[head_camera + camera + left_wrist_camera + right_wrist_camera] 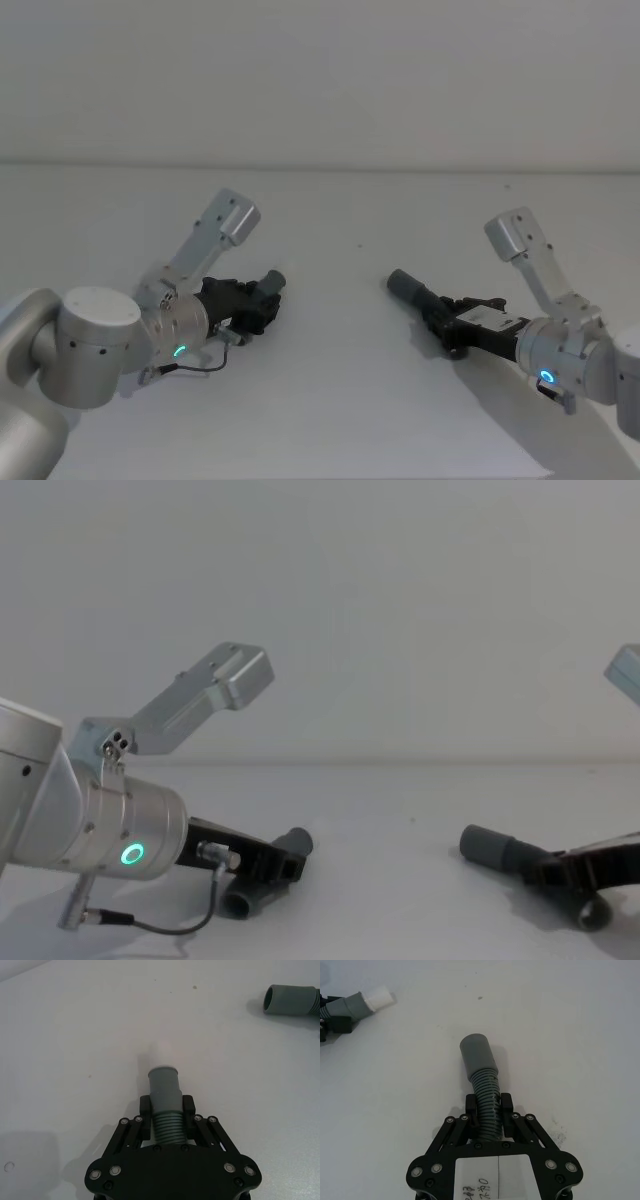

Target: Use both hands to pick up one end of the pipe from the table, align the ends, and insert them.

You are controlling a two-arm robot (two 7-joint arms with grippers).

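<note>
The table is a plain white-grey surface that meets a pale wall at 12 o'clock. In the head view, the left gripper sits at 8 o'clock from the table centre and the right gripper at 4 o'clock, well apart.

The left gripper is clamped narrow on the ribbed section of the left pipe piece, with 1 finger on each side. The free end of this piece points toward 2 o'clock and carries the whitish tip.

The right gripper is likewise closed narrow on the ribbed section of the right pipe piece. Its smooth grey collar points toward 10 o'clock, facing the left piece.

The 2 open ends are apart, with bare table between them. In the chest view both pieces lie low, apparently on or just above the surface; contact cannot be confirmed.
</note>
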